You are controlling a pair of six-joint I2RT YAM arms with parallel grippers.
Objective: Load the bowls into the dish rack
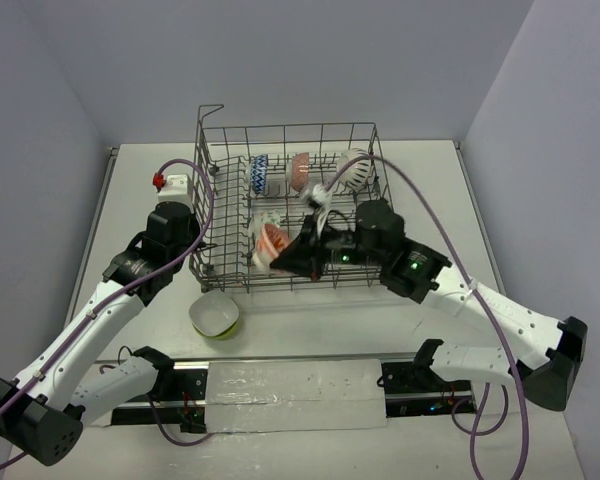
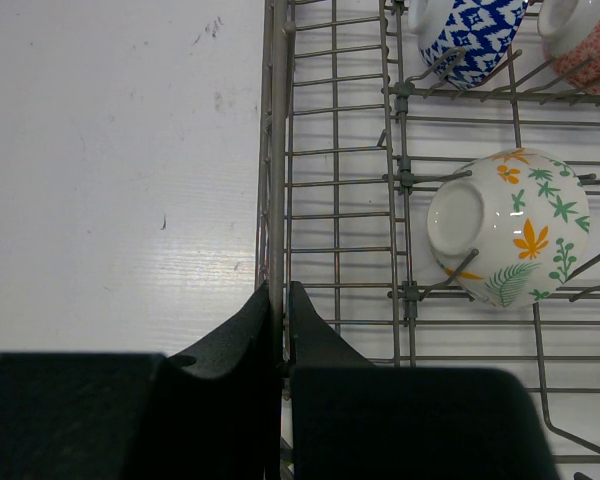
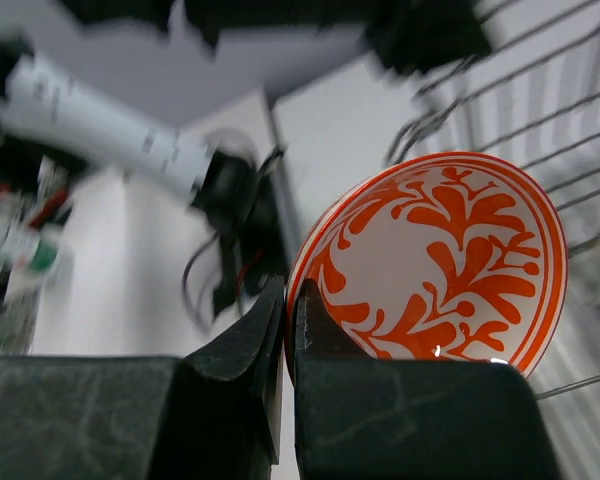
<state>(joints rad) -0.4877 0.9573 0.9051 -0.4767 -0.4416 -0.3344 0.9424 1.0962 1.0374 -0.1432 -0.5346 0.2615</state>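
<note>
The grey wire dish rack (image 1: 290, 128) stands mid-table. In it are a blue-white bowl (image 1: 259, 173), a red-speckled bowl (image 1: 300, 170), a white bowl with dark marks (image 1: 353, 170) and a yellow-floral bowl (image 1: 269, 219). My right gripper (image 1: 290, 255) is shut on the rim of a red-orange patterned bowl (image 3: 440, 265) and holds it on edge over the rack's near left part. My left gripper (image 2: 282, 300) is shut on the rack's left rim wire (image 2: 273, 150). The floral bowl (image 2: 505, 225) lies on its side among tines. A lime-green bowl (image 1: 215, 314) sits on the table in front of the rack.
A small white object with a red knob (image 1: 170, 183) is part of my left wrist. Purple cables (image 1: 420, 200) arc over the rack's right side. Walls close in the table at the back and both sides.
</note>
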